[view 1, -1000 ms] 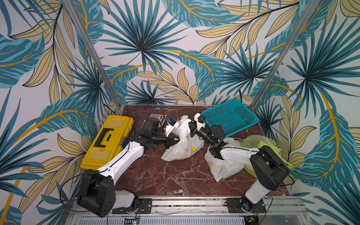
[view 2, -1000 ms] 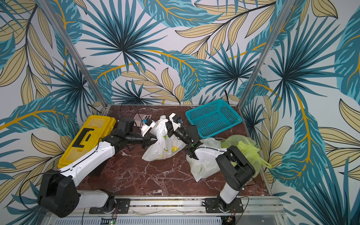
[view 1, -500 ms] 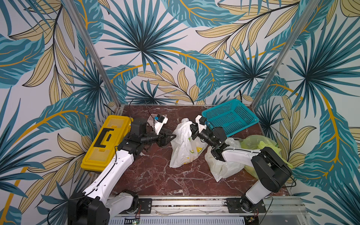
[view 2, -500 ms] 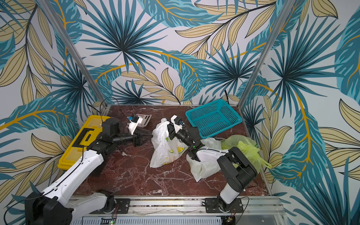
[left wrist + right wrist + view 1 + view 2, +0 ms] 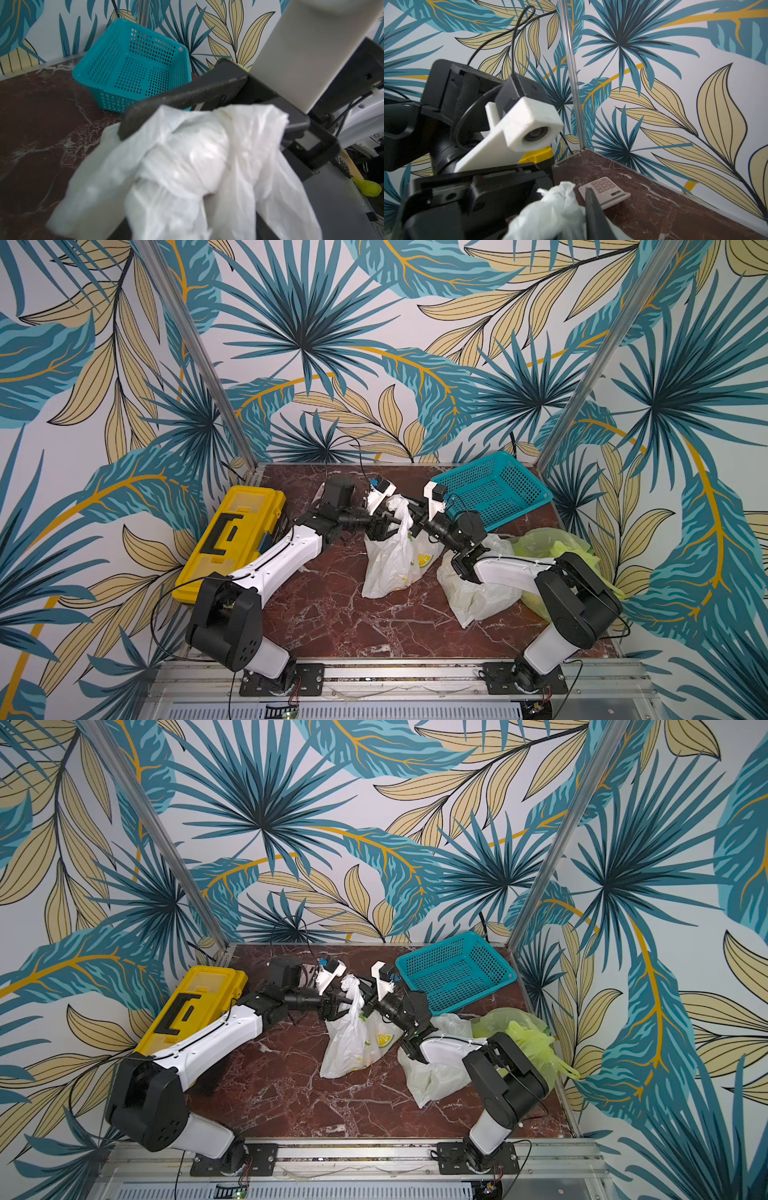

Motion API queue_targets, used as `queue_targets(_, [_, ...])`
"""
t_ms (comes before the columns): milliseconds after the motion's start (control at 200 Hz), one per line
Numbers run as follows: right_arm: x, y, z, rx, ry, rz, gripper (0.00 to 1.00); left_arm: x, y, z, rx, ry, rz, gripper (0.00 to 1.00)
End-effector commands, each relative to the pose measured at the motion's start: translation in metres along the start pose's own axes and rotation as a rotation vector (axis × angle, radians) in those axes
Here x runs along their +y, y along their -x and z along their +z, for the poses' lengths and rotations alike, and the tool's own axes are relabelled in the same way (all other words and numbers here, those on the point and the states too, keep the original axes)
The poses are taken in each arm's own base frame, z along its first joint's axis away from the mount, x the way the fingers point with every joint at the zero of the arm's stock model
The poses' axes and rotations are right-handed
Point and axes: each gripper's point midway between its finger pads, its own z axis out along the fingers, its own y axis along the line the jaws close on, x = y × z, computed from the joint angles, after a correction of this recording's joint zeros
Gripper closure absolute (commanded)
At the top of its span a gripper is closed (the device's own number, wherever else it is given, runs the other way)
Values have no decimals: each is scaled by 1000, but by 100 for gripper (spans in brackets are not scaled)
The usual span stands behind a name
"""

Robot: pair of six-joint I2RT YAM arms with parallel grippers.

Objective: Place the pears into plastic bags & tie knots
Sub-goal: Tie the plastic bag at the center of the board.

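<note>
The white lemon-print bag [image 5: 392, 568] stands on the marble table [image 5: 332, 614] right below the two grippers, its body slumped and its neck held upright. Its handle bundle [image 5: 187, 158] — a crumpled lump with loose ends hanging — sits between the grippers' tips. The right gripper [image 5: 408, 521] has its jaws nearly together, pinching that plastic. In the right wrist view one of its fingers [image 5: 591, 214] lies against the crumple. The left gripper [image 5: 383, 527] faces it tip to tip, close against the bundle, its jaws spread with the plastic between them.

Behind the right gripper's wrist sits a teal basket [image 5: 490, 493]. Under that arm's forearm lies a second white bag [image 5: 478, 597], with a green bag [image 5: 548, 539] beyond the elbow. A yellow toolbox [image 5: 232, 531] lies alongside the left arm. A calculator [image 5: 604, 192] rests beyond the left gripper, toward the back wall.
</note>
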Motion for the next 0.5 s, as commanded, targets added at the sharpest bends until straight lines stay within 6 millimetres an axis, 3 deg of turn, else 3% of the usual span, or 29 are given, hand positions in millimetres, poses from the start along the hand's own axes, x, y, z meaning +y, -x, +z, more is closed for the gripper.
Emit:
queue_targets(0, [18, 19, 2, -77, 74, 52, 78, -1, 8, -11, -49, 12, 7, 39])
queue_targets(175, [16, 11, 2, -50, 79, 85, 78, 1, 13, -66, -133, 66, -40, 38])
queue_targets(300, [18, 11, 4, -39, 94, 100, 79, -3, 19, -92, -187, 109, -35, 36])
queue_targets(381, [21, 11, 5, -35, 111, 104, 79, 1, 35, -100, -213, 107, -62, 36])
queue_targets(496, [23, 11, 7, -28, 131, 117, 79, 6, 56, -88, -203, 42, -119, 44])
